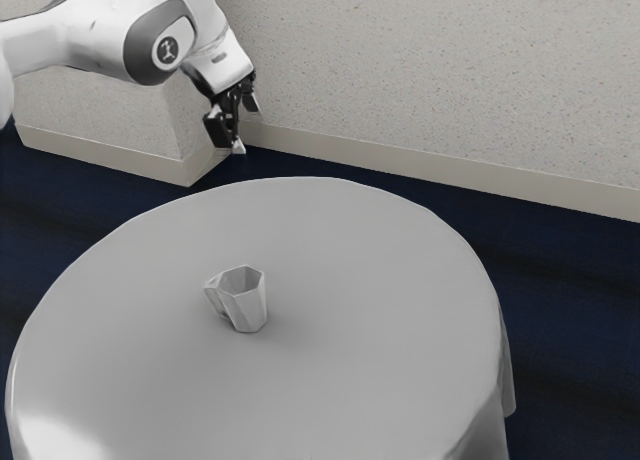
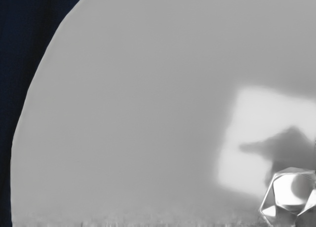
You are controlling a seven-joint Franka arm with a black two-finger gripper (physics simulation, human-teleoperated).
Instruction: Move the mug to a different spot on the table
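Round surface has loads of bare room, so plenty of drop spots. Arm hangs above the far edge, and I can't tell if the tool is open or closed. Mug sits upright near the middle, well apart from the tool and untouched, probably an easy reach.

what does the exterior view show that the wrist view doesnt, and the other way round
The exterior view adds the arm and its gripper, raised near the table's far edge and well apart from the mug, plus the speckled wall and baseboard. The wrist view adds a bright patch on the tabletop beside the mug, crossed by a dark shadow. Both share the faceted mug, upright on the round white table, and the dark blue floor.
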